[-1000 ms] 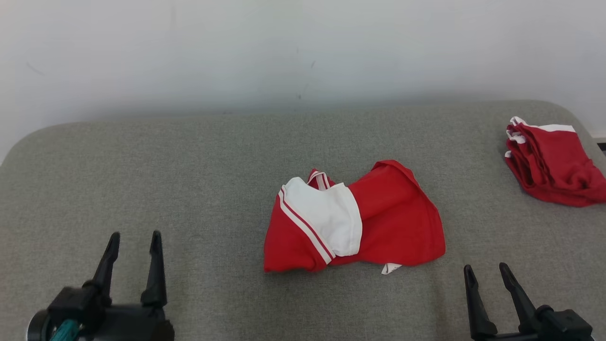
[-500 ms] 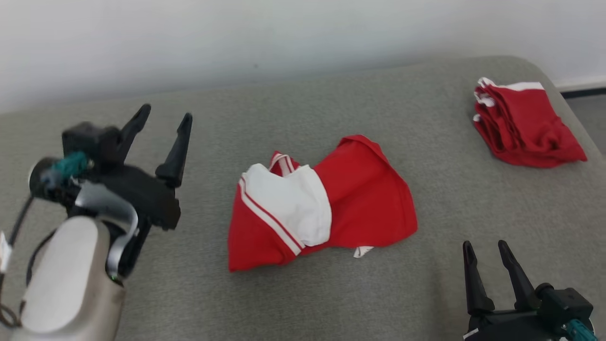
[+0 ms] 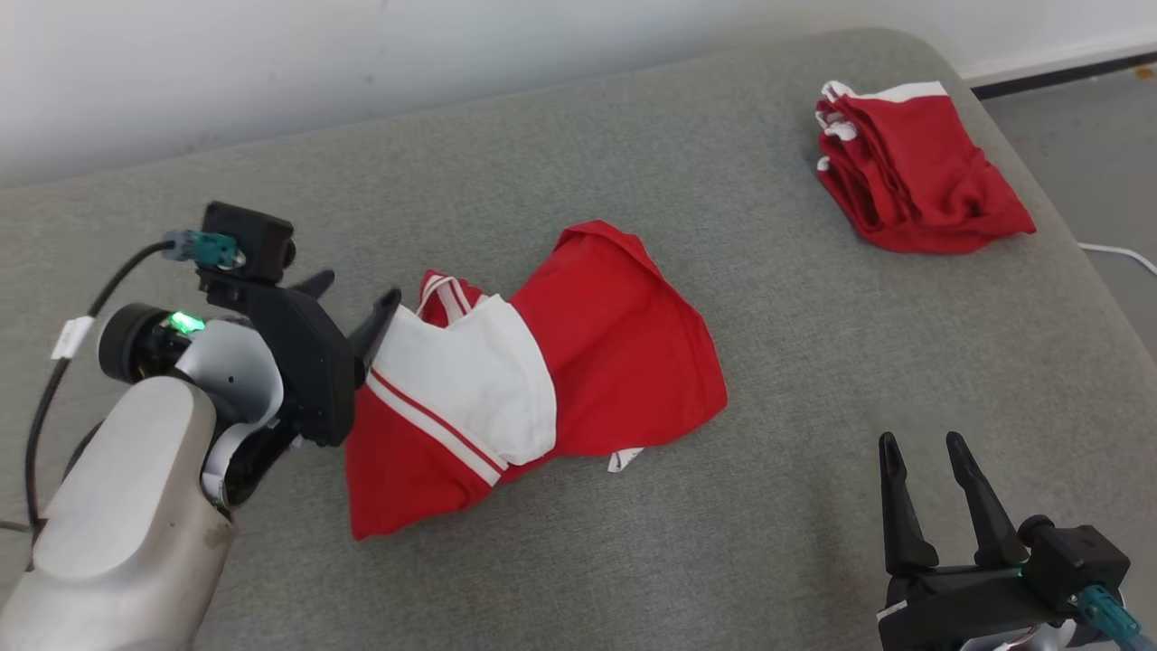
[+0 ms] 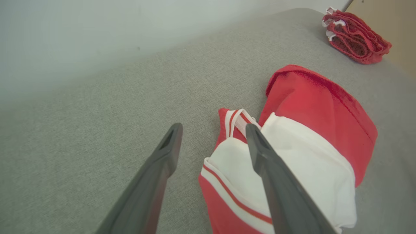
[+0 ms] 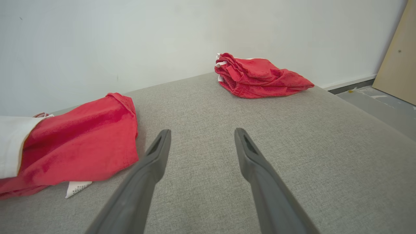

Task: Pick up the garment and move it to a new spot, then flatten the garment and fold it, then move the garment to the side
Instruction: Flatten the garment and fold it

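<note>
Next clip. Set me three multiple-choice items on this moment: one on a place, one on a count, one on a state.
1. Where does the folded pile lie?
A. at the cushion's far right corner
B. on the floor
C. at the near left corner

2. How many separate heaps of red cloth lie on the cushion?
A. one
B. two
C. three

3. How is the left gripper?
A. open, beside the garment
B. shut on it
C. shut on the pile

Answers:
1 A: the pile sits by the far right edge in the head view.
2 B: there are just the garment and the pile.
3 A: its jaws stand apart at the garment's edge.
</note>
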Controlling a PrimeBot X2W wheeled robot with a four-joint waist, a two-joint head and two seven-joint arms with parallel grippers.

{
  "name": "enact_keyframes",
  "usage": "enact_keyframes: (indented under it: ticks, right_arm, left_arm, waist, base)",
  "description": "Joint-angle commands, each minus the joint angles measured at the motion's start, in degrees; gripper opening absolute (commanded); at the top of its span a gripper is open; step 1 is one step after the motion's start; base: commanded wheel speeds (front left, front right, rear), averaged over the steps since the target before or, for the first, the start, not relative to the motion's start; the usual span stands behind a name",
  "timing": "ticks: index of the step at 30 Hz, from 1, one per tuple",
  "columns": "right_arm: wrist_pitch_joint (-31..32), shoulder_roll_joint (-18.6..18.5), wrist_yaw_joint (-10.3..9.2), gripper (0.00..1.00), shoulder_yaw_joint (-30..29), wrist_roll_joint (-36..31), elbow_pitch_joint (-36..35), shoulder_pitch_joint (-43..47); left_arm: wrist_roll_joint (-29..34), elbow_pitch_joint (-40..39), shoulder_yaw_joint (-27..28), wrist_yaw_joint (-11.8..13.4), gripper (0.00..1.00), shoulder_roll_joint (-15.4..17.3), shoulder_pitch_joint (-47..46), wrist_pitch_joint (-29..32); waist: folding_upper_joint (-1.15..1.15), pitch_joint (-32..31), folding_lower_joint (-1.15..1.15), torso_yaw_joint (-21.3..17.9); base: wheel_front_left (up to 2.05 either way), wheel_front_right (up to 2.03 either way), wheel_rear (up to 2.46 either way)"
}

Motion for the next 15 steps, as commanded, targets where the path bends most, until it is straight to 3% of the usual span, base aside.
enact_keyframes:
  ticks: [1, 10, 11, 13, 15]
  right_arm:
    - [-0.01, 0.12, -0.17, 1.00, 0.01, 0.11, 0.04, -0.14]
    - [-0.01, 0.29, -0.17, 1.00, 0.00, -0.05, 0.09, -0.67]
    - [-0.02, 0.27, -0.17, 1.00, 0.02, -0.01, 0.13, -0.74]
    - [-0.01, 0.22, -0.17, 1.00, -0.04, 0.03, 0.11, -0.82]
    - [-0.02, 0.18, -0.17, 1.00, -0.25, -0.01, 0.06, -0.87]
  left_arm:
    - [-0.46, 0.25, -0.31, 0.07, 1.00, 0.48, -0.62, 0.49]
    - [-4.04, 3.21, -3.46, 0.06, 1.00, 1.02, -0.23, 9.16]
    - [-4.32, 3.42, -3.72, 0.09, 0.80, 1.04, -0.02, 9.98]
    - [-4.51, 3.27, -3.90, 0.09, 0.00, 1.13, 0.13, 10.20]
    - [-4.34, 3.54, -4.34, 0.09, 0.00, 1.43, 0.55, 10.74]
  waist:
    - [-0.01, 0.92, -0.01, -1.07]
    - [-0.01, 1.44, -0.01, -2.28]
    - [-0.01, 1.48, -0.01, -2.35]
    - [-0.01, 1.59, -0.01, -2.43]
    - [-0.01, 1.62, -0.01, -2.38]
  base:
    - [0.00, 0.00, 0.00]
    - [0.00, 0.00, 0.00]
    - [0.00, 0.00, 0.00]
    - [0.00, 0.00, 0.00]
    - [0.00, 0.00, 0.00]
